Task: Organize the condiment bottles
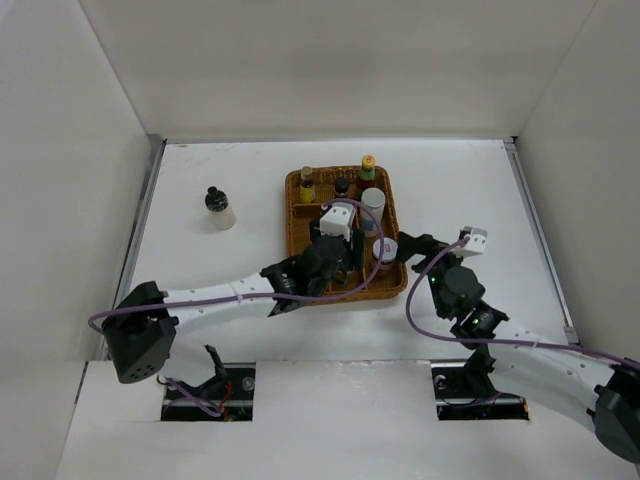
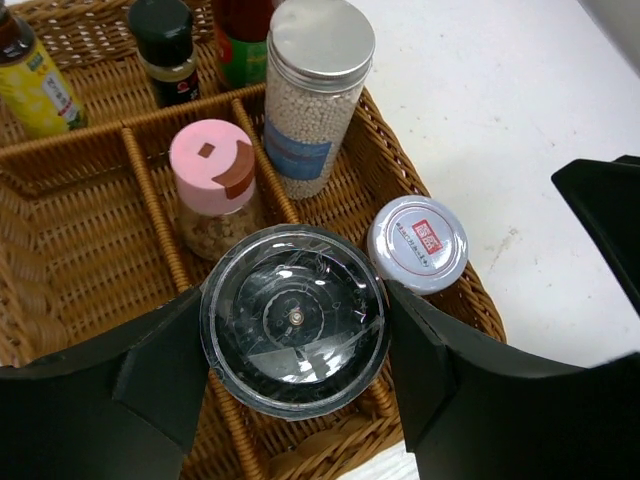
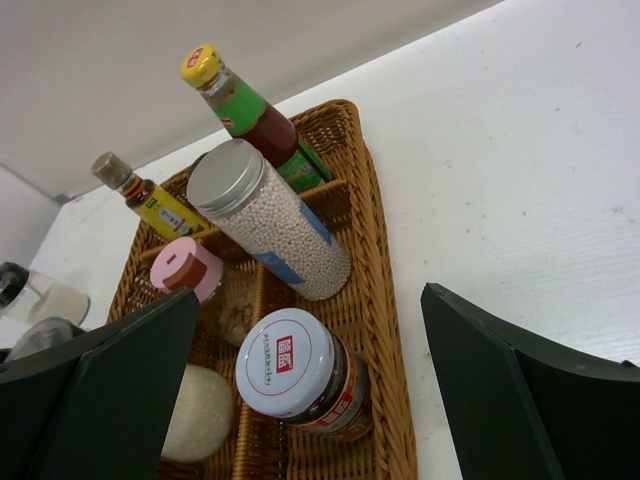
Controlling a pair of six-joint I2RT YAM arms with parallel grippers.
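Note:
The brown wicker tray (image 1: 296,215) holds several condiment bottles. At its back stand a yellow-labelled bottle (image 2: 30,80), a small dark bottle (image 2: 165,45) and a green yellow-capped bottle (image 3: 250,110). A tall silver-lidded glass jar of white beads (image 2: 310,95) and a pink-lidded jar (image 2: 212,180) stand in the middle. A white-lidded jar (image 3: 295,375) stands front right. My left gripper (image 2: 298,330) is shut on a round jar with a dark clear top (image 2: 295,318) over the tray's front. My right gripper (image 3: 310,330) is open and empty beside the tray's right rim.
A black-capped white bottle (image 1: 219,210) stands alone on the white table, left of the tray. White walls enclose the table on the left, back and right. A whitish round thing (image 3: 200,412) shows in a front compartment in the right wrist view.

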